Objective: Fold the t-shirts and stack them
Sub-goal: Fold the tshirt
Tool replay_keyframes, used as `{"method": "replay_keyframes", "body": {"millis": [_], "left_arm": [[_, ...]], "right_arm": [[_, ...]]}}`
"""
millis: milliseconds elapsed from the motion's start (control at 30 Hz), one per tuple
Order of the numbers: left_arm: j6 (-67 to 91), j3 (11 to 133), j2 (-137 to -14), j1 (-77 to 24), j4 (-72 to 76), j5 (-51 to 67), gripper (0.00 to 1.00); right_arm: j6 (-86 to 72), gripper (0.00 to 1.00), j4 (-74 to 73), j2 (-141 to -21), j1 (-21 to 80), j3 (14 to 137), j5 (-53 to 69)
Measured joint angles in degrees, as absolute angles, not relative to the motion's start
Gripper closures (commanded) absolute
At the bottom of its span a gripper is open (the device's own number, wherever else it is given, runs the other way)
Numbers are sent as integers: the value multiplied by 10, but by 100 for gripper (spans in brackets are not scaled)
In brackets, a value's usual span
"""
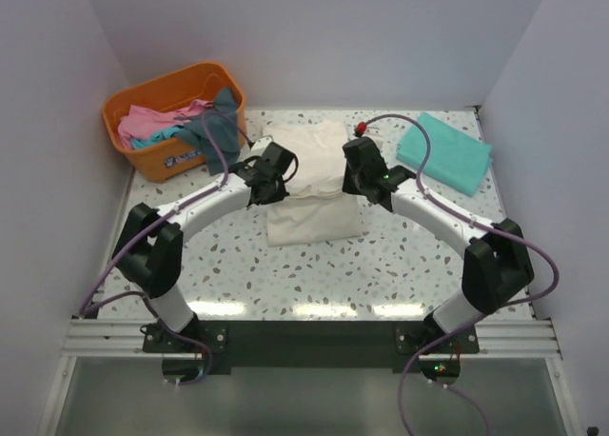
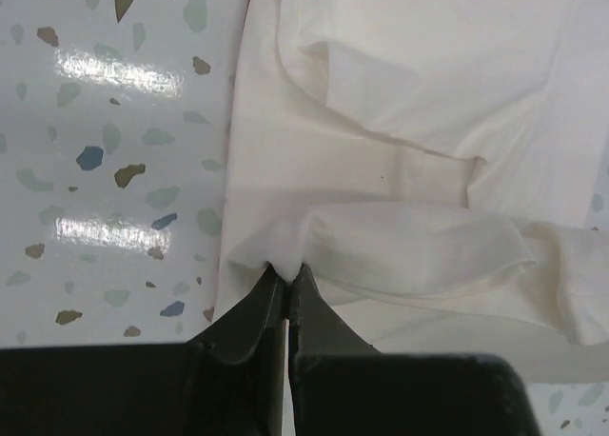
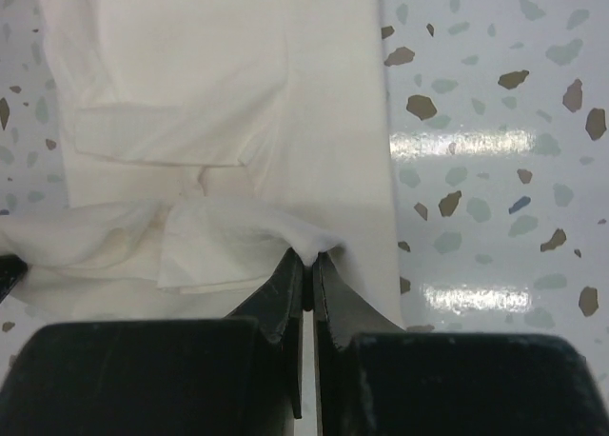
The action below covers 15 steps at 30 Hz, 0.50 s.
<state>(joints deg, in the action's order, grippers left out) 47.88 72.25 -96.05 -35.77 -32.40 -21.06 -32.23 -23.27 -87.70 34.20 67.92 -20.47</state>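
A cream-white t-shirt [image 1: 309, 184] lies partly folded in the middle of the table. My left gripper [image 1: 269, 174] is shut on a pinch of its cloth at the left edge; the wrist view shows the cream-white t-shirt [image 2: 400, 169] bunched between the closed tips of that left gripper [image 2: 286, 267]. My right gripper [image 1: 357, 174] is shut on the right edge, where the cream-white t-shirt [image 3: 219, 122] rises into the right gripper [image 3: 311, 257]. A folded teal-green t-shirt [image 1: 444, 152] lies at the back right. Pink and teal t-shirts [image 1: 166, 122] are heaped in the basket.
An orange plastic basket [image 1: 162, 155] stands at the back left with a dark grey-blue garment [image 1: 225, 108] hanging over its rim. White walls enclose the speckled table [image 1: 304, 274] on three sides. A small red fitting sits on the cable at my right gripper.
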Motion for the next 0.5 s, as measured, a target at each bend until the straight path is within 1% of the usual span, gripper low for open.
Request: {"method": "replay_keyframes", "body": {"millis": [133, 167, 267, 300, 333, 400, 433, 467, 500], "left_arm": [[460, 738, -993, -338, -316, -207, 100], [454, 744, -1002, -331, -314, -202, 98], [437, 764, -1029, -315, -306, -193, 81], [429, 770, -1038, -310, -302, -190, 73], [421, 775, -1046, -307, -296, -188, 69], [405, 789, -1063, -303, -292, -185, 56], [396, 798, -1072, -301, -291, -185, 53], [389, 808, -1080, -300, -290, -184, 41], [381, 817, -1088, -300, -289, -184, 31]], "right_arm": [[-312, 100, -222, -934, 326, 705, -185], [-310, 100, -221, -947, 322, 710, -183], [-307, 100, -223, -979, 313, 727, -176], [-305, 100, -222, -989, 310, 734, -171], [-303, 94, -222, -999, 306, 741, -169], [-300, 92, -225, -1018, 298, 757, -165], [-298, 75, -227, -1028, 294, 768, -161], [-297, 55, -232, -1038, 290, 780, -154], [-295, 34, -235, -1048, 286, 794, -152]]}}
